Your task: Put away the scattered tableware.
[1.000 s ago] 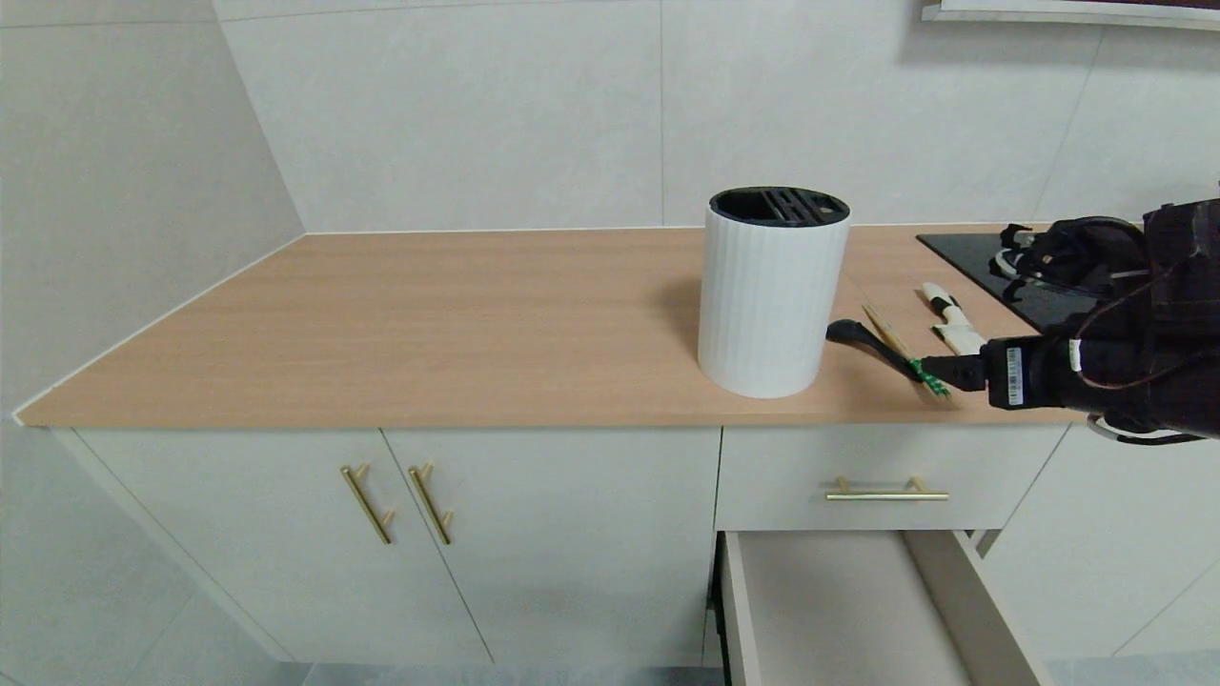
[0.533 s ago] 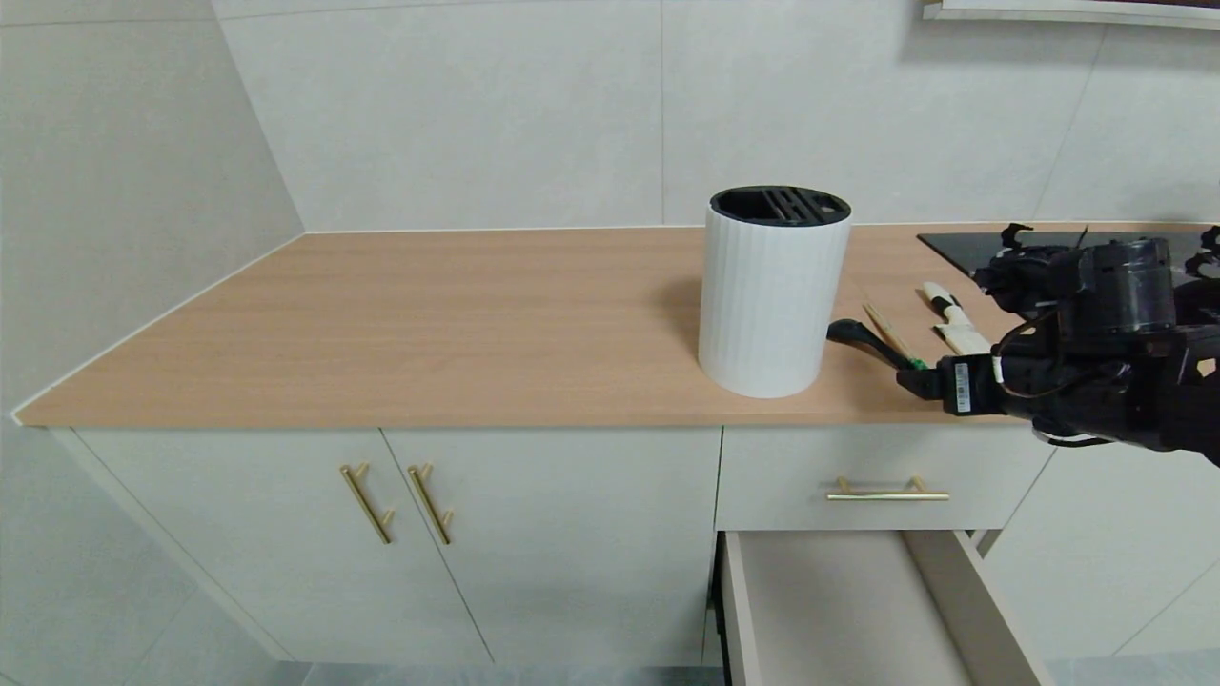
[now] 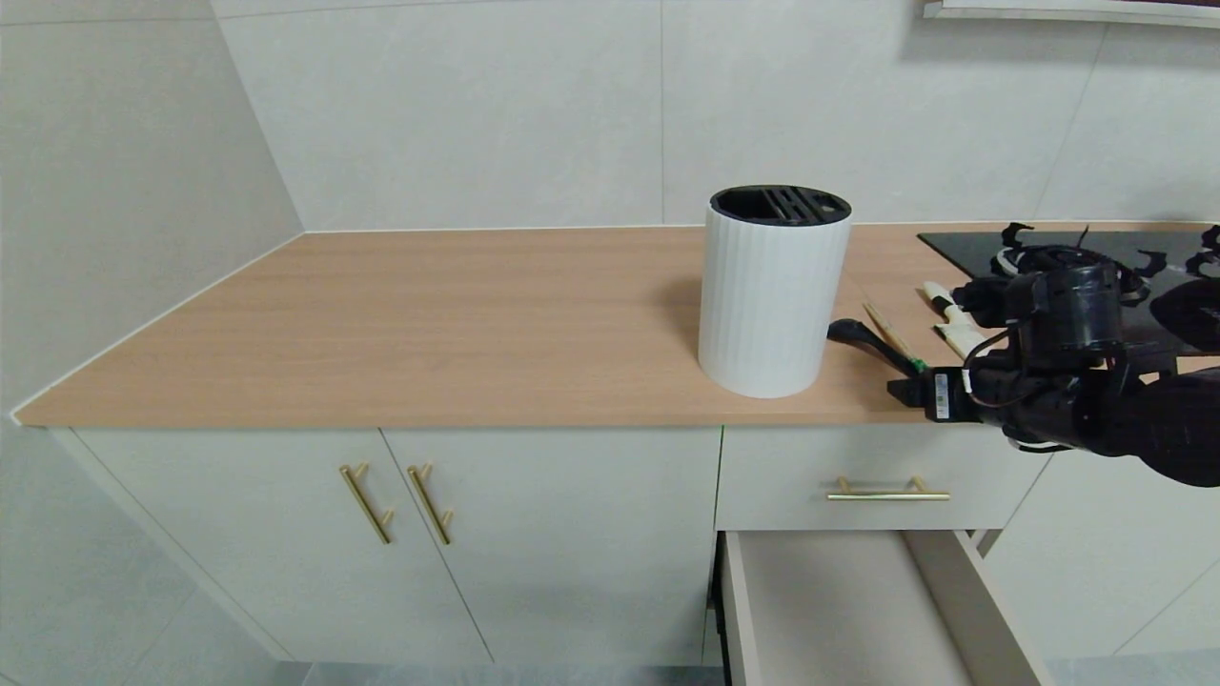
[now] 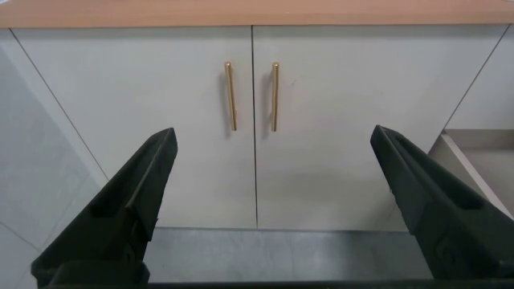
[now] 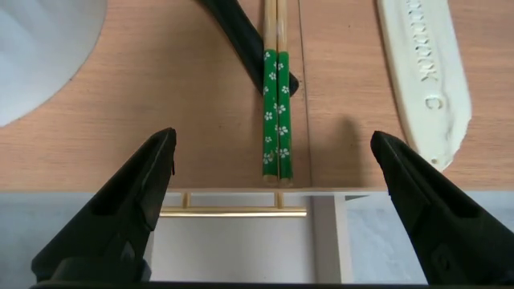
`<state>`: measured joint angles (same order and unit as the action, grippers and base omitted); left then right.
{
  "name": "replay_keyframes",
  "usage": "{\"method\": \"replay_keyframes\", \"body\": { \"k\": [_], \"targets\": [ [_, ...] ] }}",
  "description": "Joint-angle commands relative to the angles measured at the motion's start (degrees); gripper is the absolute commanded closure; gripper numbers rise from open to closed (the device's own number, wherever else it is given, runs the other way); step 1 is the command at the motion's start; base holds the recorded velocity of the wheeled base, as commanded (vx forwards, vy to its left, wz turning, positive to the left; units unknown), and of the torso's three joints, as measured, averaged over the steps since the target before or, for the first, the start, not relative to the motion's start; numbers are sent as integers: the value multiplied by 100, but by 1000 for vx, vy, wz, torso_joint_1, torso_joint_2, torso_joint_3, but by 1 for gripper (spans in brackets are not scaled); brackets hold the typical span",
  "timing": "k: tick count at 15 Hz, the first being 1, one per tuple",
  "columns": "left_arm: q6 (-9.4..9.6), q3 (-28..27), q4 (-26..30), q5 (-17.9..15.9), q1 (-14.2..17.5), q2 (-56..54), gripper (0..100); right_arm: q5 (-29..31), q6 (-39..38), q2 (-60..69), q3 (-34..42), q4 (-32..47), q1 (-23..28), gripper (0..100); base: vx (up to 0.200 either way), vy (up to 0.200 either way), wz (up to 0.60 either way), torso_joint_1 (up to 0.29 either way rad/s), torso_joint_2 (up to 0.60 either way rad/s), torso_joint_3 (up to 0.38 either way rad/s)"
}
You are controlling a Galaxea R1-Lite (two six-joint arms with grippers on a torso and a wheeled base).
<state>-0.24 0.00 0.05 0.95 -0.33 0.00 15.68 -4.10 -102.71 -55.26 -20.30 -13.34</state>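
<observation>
Right gripper edged left — wrist view: jaws wide near chopsticks.

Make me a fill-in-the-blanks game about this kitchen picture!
The chopsticks have ___ flowery ends. The right gripper near them is ___. The tall holder is ___ with a black top.
Missing words: green, open, white.
</observation>
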Motion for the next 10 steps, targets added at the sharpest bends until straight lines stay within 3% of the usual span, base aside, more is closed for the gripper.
{"method": "replay_keyframes", "body": {
  "k": [1,3,4,10],
  "targets": [
    [-2,0,-5,2,-2,9,0,-3,-12,-30,-2,-9,-2,0,0,0,0,0,0,0],
    [-2,0,-5,2,-2,9,0,-21,-12,-30,-2,-9,-2,0,0,0,0,0,0,0],
    [-2,0,-5,2,-2,9,0,-38,-12,-30,-2,-1,-2,100,0,0,0,0,0,0],
    [-2,0,-5,2,-2,9,0,-21,-12,-4,-11,-1,-2,100,0,0,0,0,0,0]
  ]
}}
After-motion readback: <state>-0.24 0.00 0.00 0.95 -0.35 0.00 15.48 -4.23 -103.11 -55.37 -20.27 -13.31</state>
